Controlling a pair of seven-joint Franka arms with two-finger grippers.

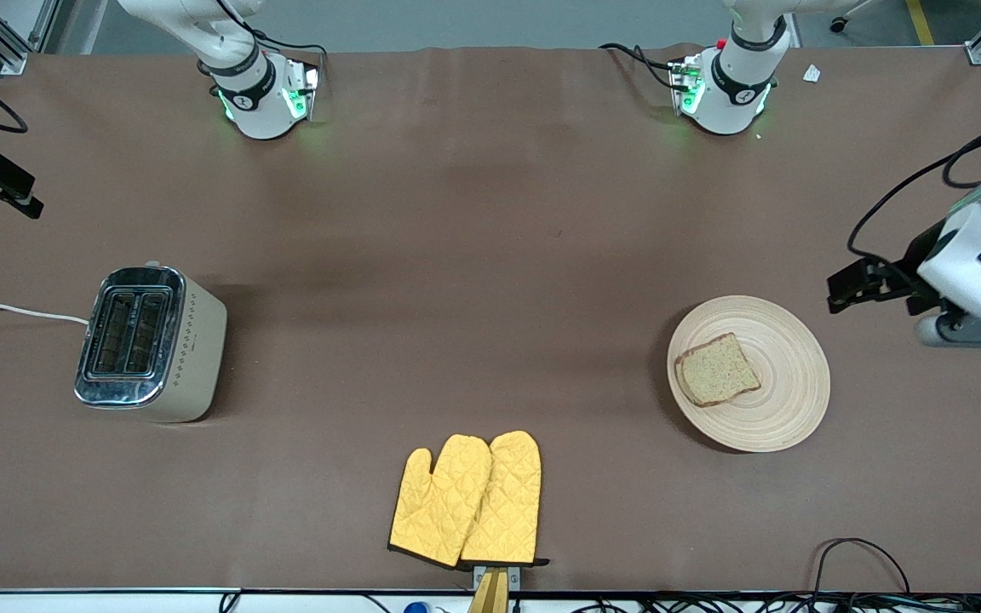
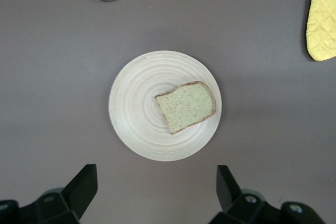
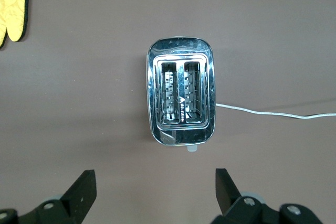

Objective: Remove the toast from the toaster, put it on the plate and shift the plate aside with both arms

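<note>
The toast point(image 1: 719, 369) lies flat on the round pale wooden plate point(image 1: 784, 400), toward the left arm's end of the table. In the left wrist view the toast point(image 2: 186, 106) sits off-centre on the plate point(image 2: 136, 108). My left gripper point(image 1: 841, 294) is open and empty, up in the air beside the plate; it also shows in its wrist view point(image 2: 157, 182), apart from the plate's rim. My right gripper point(image 3: 156, 184) is open and empty, high over the table beside the toaster point(image 3: 181, 98); it shows at the edge of the front view point(image 1: 1, 186).
The steel-topped toaster point(image 1: 150, 340) stands toward the right arm's end, both slots empty, its white cord point(image 1: 14, 311) trailing off the table. Two yellow quilted oven mitts point(image 1: 469, 498) lie at the table edge nearest the front camera. Black cables point(image 1: 861, 562) lie near that edge.
</note>
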